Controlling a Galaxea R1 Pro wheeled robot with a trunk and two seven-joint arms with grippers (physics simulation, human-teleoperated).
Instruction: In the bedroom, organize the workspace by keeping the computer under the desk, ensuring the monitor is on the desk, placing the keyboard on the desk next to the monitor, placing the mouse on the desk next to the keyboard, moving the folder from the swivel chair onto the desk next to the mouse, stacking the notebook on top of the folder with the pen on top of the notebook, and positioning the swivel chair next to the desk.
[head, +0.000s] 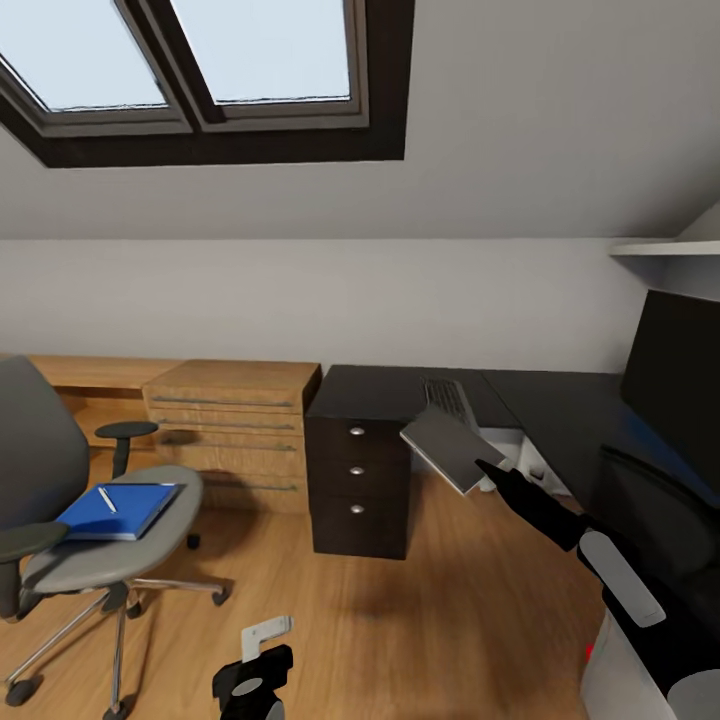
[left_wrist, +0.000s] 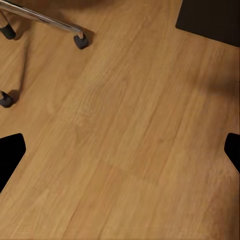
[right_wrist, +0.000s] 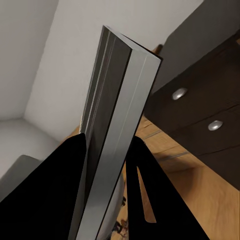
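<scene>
Two things of the stack are not yet in their place: the notebook (head: 118, 510) lies flat on the seat of the swivel chair (head: 95, 545), and the pen (head: 107, 499) rests on top of it. The right claw (head: 487, 468) is closed on the folder (head: 452, 449) and holds it by one edge in the air, in front of the drawer unit and below the edge of the counter (head: 400, 392); in the right wrist view the folder (right_wrist: 112, 130) stands between the two fingers (right_wrist: 60, 190). The keyboard (head: 448, 400) is already on the counter, and the monitor (head: 675, 390) shows at the right side, but if it stands on the counter I cannot tell, because its base is cut off. The left claw (head: 262, 650) hangs low over the wood floor (left_wrist: 125, 130) with its fingers (left_wrist: 10, 155) wide apart and nothing between them. I judge that the folder must come to the counter first, then the notebook and the pen on it, and at the end the chair, now well apart from the counter
</scene>
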